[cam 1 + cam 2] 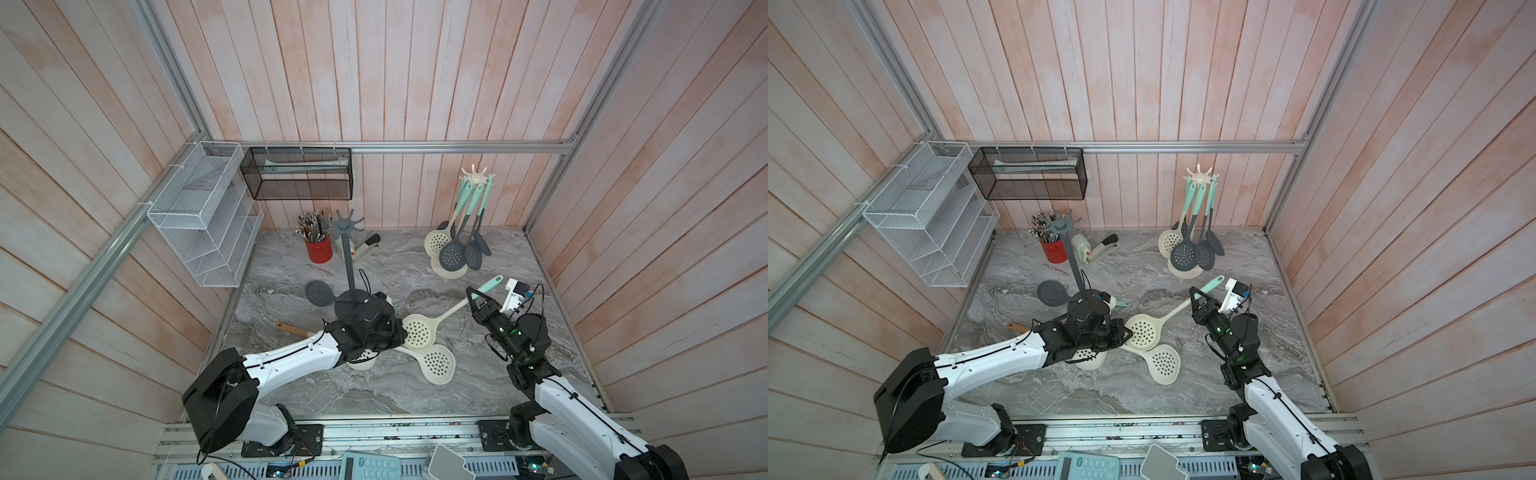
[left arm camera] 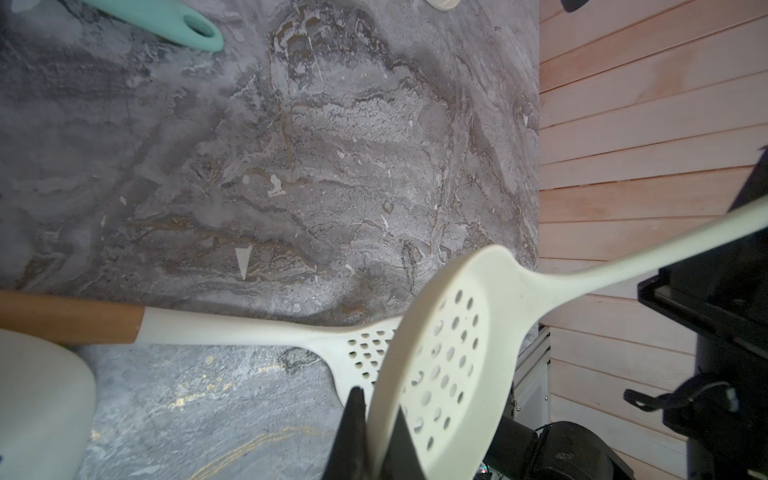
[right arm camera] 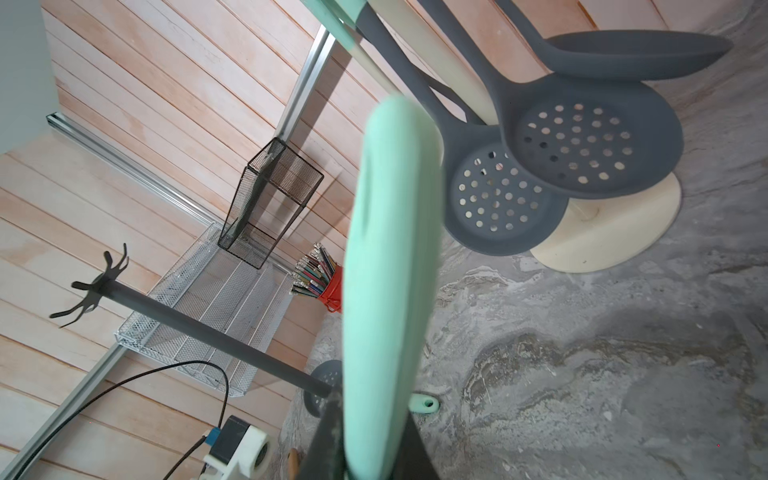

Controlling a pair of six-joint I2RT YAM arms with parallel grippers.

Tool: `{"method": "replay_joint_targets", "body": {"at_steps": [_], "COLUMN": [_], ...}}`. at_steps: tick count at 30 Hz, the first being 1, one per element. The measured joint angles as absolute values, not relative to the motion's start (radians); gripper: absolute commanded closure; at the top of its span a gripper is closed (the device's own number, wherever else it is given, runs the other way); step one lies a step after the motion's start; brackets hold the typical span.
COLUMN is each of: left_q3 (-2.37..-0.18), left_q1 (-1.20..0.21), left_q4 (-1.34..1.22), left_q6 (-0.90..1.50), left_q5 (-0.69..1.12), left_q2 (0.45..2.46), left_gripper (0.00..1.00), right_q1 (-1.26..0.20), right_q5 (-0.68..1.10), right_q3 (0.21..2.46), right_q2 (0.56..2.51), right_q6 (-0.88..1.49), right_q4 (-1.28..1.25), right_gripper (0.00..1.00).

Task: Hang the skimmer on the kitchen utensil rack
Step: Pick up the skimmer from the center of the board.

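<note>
Right wrist view: right gripper [image 3: 370, 449] clamps the skimmer [image 3: 390, 249] by its mint handle, left gripper [image 2: 376, 432] pinches the bowl rim over the table [image 1: 374, 266]; best to free the left first, then offer the handle end to a spare cream rack [image 1: 476, 178] hook.

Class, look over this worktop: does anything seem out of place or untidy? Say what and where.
Yes. Two cream skimmers lie mid-table instead of hanging, and a dark skimmer lies flat beside the base of the grey rack, whose hooks are all empty. The cream rack behind holds its utensils neatly.
</note>
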State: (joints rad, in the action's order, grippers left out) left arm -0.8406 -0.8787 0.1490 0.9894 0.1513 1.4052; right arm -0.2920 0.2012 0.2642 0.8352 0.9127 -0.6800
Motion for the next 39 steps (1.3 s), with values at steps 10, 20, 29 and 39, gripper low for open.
{"method": "replay_joint_targets", "body": {"at_steps": [10, 20, 29, 39], "left_q3": [-0.809, -0.807, -0.802, -0.805], "left_q1": [-0.881, -0.881, -0.880, -0.846], "left_q4": [0.144, 0.149, 0.103, 0.015], "left_q6": [0.881, 0.652, 0.404, 0.242], "left_q5": [0.122, 0.136, 0.247, 0.411], "left_q2": [1.351, 1.244, 1.201, 1.212], "left_gripper": [0.26, 0.22, 0.24, 0.27], "right_q1": [-0.291, -0.348, -0.422, -0.451], "right_q5": [0.223, 0.366, 0.480, 0.591], "right_q3": [0.345, 0.451, 0.516, 0.604], "right_q2": [0.810, 0.848, 0.958, 1.066], "right_q6": [0.742, 0.488, 0.369, 0.336], "right_q4": [-0.568, -0.476, -0.463, -0.500], "right_gripper": [1.00, 1.00, 1.00, 1.00]}}
